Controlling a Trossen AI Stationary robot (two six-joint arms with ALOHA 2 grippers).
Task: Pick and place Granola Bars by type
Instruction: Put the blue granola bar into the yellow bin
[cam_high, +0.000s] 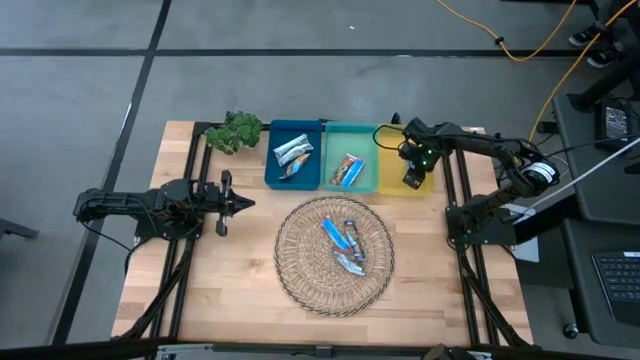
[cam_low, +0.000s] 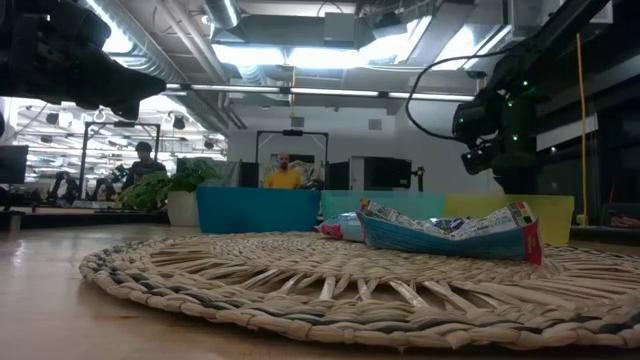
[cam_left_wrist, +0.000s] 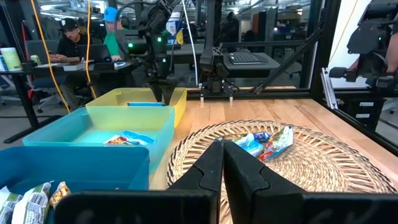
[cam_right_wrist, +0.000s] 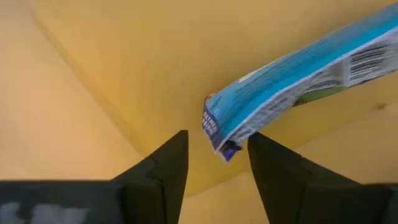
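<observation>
The right gripper (cam_high: 414, 178) is hovering inside the yellow plastic bin (cam_high: 391, 176), its fingers parted and released around nothing, while a bright blue wrapped granola bar (cam_right_wrist: 298, 81) is lying on the bin floor just beyond the fingertips. The placing step appears to be finishing. Three more blue-wrapped bars (cam_high: 345, 243) are sitting on the round woven wicker mat (cam_high: 300, 270); others are lying in the dark blue bin (cam_high: 293, 153) and teal bin (cam_high: 347, 170). The left gripper (cam_high: 240, 203) is waiting beside the mat, fingers pressed together. Next, the right arm would need lifting clear and reaching to the mat.
</observation>
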